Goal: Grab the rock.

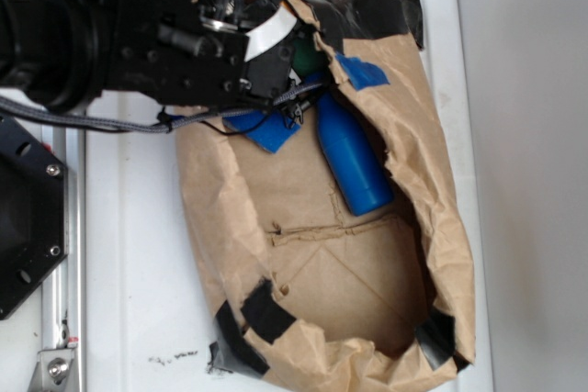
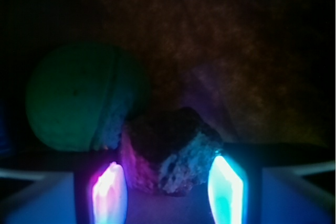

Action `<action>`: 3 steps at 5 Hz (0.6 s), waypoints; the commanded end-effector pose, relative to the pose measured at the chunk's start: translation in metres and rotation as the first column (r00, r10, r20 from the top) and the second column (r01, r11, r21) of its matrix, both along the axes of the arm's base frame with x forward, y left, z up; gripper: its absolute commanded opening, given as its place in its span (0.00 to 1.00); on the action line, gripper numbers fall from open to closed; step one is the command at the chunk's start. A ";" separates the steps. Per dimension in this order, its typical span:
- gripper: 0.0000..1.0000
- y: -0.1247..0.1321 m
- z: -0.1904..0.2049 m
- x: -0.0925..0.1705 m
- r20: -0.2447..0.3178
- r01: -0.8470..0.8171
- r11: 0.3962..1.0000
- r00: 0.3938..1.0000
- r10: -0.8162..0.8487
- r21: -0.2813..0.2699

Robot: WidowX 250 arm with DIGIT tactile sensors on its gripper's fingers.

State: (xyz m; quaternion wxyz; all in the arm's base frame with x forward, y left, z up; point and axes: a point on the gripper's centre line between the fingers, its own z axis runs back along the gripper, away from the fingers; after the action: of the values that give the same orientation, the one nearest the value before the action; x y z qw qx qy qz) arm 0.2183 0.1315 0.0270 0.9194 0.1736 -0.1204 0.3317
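Rock between the tool's two lit fingers, inside the paper bag.

We noted from the wrist view that the tool stood partly open, its fingers flanking the rock on left and right; whether either pad touched stone we could not tell. The rock lay between them, centred, its longer side running roughly across the gap. A green ball sat behind and to the left, close to the rock, possibly touching. From the exterior view we saw the arm reaching into the bag's upper end on the white table; a blue bottle lay inside the bag, and the rock itself was hidden.
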 end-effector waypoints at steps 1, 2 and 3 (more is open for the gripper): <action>0.00 0.009 0.004 -0.009 0.004 -0.034 0.999 0.999 0.034 -0.005; 0.00 0.001 0.015 -0.009 0.019 -0.017 0.999 1.000 0.018 -0.045; 0.00 -0.011 0.031 -0.010 0.045 0.009 0.996 0.999 -0.005 -0.089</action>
State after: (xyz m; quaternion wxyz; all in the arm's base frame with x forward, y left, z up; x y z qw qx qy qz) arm 0.2102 0.1122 0.0495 0.9295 0.1214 -0.1095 0.3307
